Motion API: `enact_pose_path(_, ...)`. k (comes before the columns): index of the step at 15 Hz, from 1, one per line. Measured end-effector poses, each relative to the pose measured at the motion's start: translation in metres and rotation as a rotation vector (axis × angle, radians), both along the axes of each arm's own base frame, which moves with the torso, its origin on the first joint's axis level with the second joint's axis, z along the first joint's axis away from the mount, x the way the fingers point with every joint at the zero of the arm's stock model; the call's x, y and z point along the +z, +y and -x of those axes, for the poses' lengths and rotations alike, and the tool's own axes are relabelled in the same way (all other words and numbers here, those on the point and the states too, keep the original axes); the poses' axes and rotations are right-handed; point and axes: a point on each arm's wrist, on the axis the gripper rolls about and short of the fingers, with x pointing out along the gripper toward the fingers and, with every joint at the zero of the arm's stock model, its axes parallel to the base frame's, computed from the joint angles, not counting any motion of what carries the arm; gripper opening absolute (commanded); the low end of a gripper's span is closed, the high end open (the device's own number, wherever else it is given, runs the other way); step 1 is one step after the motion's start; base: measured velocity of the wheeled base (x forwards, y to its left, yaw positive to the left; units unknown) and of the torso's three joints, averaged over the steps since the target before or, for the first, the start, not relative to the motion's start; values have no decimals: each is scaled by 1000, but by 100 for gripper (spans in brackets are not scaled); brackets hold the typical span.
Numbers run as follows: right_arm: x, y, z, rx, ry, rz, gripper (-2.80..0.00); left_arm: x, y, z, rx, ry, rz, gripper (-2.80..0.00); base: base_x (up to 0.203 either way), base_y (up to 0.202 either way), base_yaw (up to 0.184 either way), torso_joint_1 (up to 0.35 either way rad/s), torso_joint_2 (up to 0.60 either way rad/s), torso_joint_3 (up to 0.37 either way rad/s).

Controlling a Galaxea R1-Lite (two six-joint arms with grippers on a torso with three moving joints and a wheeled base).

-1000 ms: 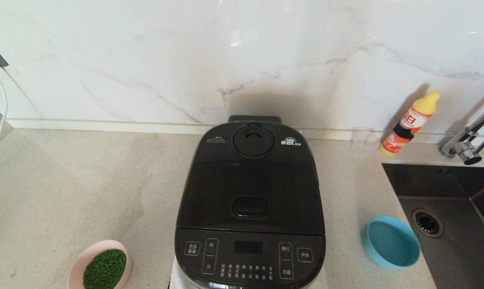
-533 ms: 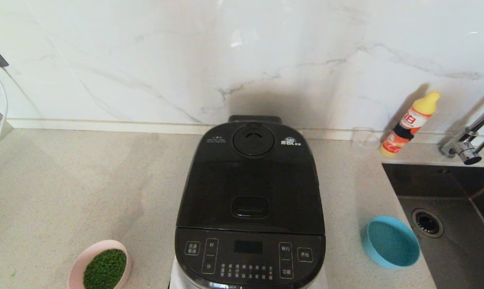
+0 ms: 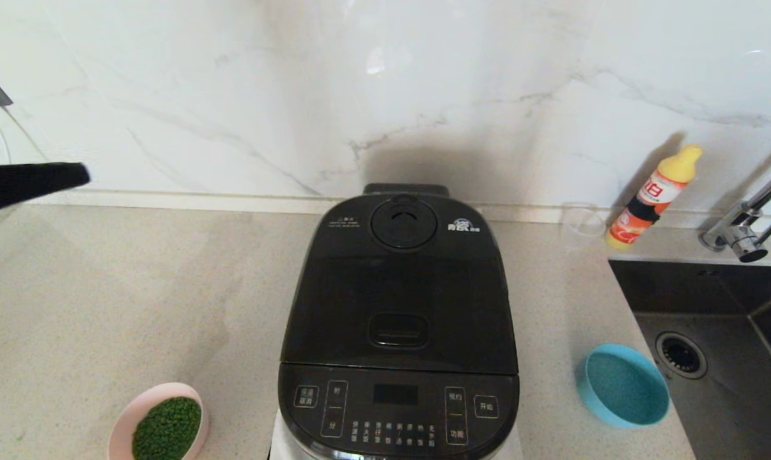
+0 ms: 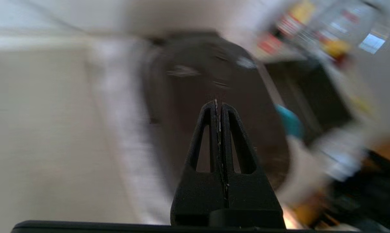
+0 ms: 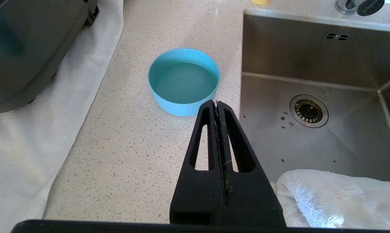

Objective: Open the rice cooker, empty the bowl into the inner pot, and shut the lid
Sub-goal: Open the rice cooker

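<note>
Rice cooker [image 3: 398, 332] sits mid-counter, glossy black lid [image 3: 398, 281] shut; round pink bowl [image 3: 158, 421] front-left holds green bits; matte blue bowl [image 5: 183, 81] looks empty by the steel sink [image 5: 311, 64]; left gripper [image 3: 82, 174] and right gripper [image 5: 216, 104] both pressed together, holding nothing.

The pink bowl [image 3: 158, 421] and the rice cooker [image 3: 398, 319] were cut off at the bottom edge; the left wrist view was blurred.
</note>
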Motion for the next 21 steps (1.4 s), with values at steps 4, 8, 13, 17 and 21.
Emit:
enact_pose_path(4, 0, 0, 0, 0, 0, 0, -280, 3, -48, -57, -212, 171, 44, -280, 0, 0, 0, 0, 0, 0)
enact_pose_path(8, 0, 0, 0, 0, 0, 0, -280, -21, -90, -87, -219, 278, -28, -280, 0, 0, 0, 0, 0, 0)
enact_pose_path(13, 0, 0, 0, 0, 0, 0, -280, -43, -140, -97, -175, 270, -121, -280, 0, 0, 0, 0, 0, 0)
enact_pose_path(17, 0, 0, 0, 0, 0, 0, -280, -65, -167, -99, -140, 294, -207, -280, 0, 0, 0, 0, 0, 0)
enact_pose_path(21, 0, 0, 0, 0, 0, 0, -280, -79, -181, -102, -129, 306, -261, -280, 0, 0, 0, 0, 0, 0)
